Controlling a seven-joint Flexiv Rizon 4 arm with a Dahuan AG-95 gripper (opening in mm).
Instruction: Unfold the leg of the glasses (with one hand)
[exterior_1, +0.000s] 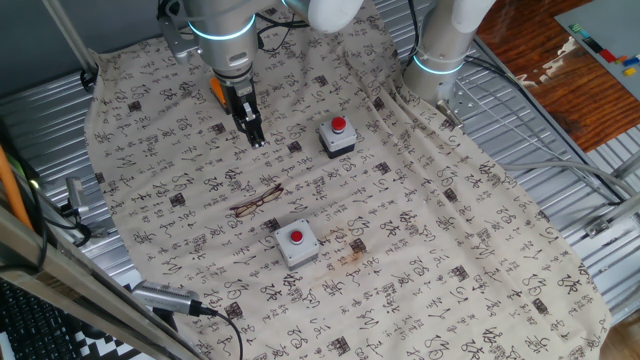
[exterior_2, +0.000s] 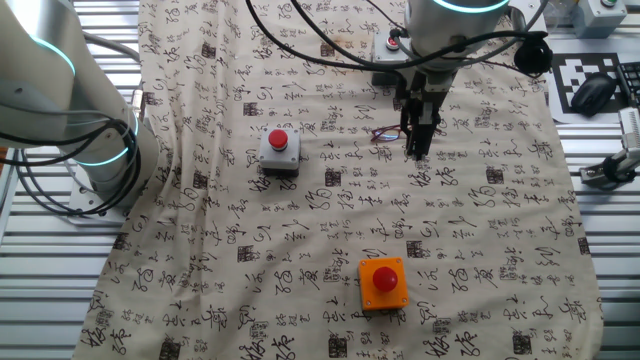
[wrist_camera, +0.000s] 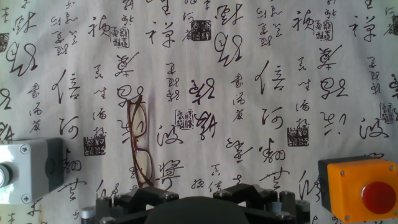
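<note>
One fixed view: one pair of glasses (exterior_1: 257, 200) flat on the printed cloth (exterior_1: 450, 250), folded as far as can be told, between two grey button boxes with red buttons, one (exterior_1: 337, 137) farther back and one (exterior_1: 296, 243) nearer the camera. The glasses sit closer to the near box, not touching it. One gripper (exterior_1: 255, 134) hangs above the cloth, up-left of the glasses and well apart from them, holding nothing; fingers wide apart. Two robot arms visible, second one (exterior_1: 445, 40) idle at the cloth's far edge.

The other fixed view: one orange box with red button (exterior_2: 383, 283) in the foreground, one grey box (exterior_2: 279, 150) mid-cloth, glasses (exterior_2: 386, 134) partly behind the gripper (exterior_2: 418, 150).

Hand view: glasses (wrist_camera: 140, 143) left of centre, a grey box (wrist_camera: 28, 171) at left edge, orange box (wrist_camera: 364, 190) at right.
</note>
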